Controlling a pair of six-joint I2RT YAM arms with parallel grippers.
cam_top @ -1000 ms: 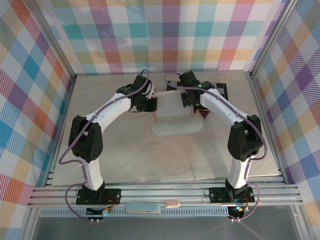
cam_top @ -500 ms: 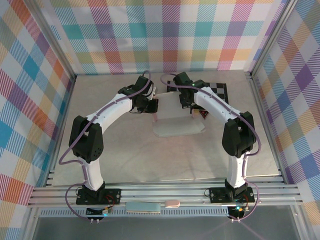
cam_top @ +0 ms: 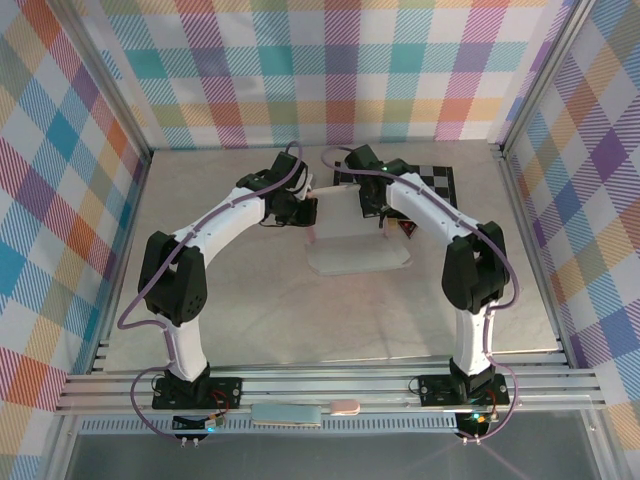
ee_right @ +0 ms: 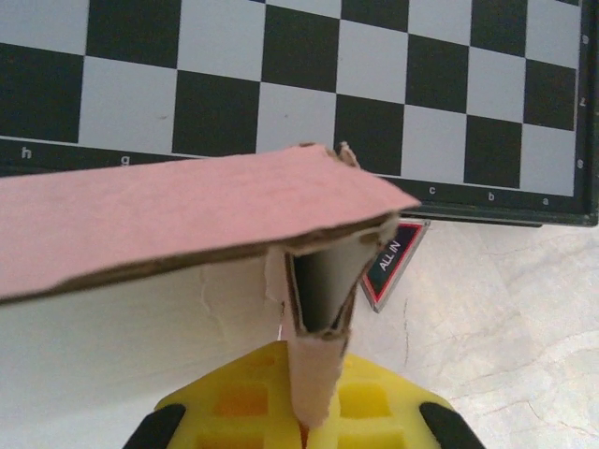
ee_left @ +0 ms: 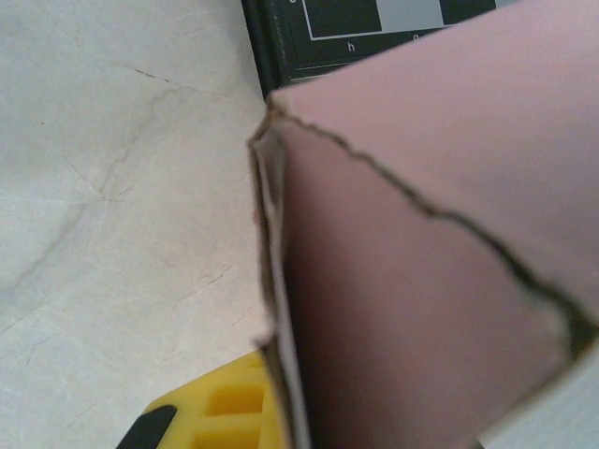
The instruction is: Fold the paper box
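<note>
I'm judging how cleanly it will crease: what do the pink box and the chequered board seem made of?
The paper box: thin matte pale pink cardboard, judging by its ragged, fibrous brownish edges. The chequered board: smooth printed black-and-grey surface, probably stiff card or plastic; the look leaves that open.

arms: 2, the left arm [cam_top: 215, 225] and the right arm [cam_top: 440, 215]
grippers: 2, one per arm, the left gripper [cam_top: 310, 212] and the right gripper [cam_top: 386, 218]
paper box [cam_top: 355, 255]: 1, pale pink
chequered board [cam_top: 430, 180]: 1, black and grey
"ALL IN" card [ee_right: 391, 262]: 1
loose pieces on front rail: 2, being 1 blue-grey bar [cam_top: 287, 414] and 1 pink oval piece [cam_top: 344, 407]
plaid walls [cam_top: 340, 70]: 3
</note>
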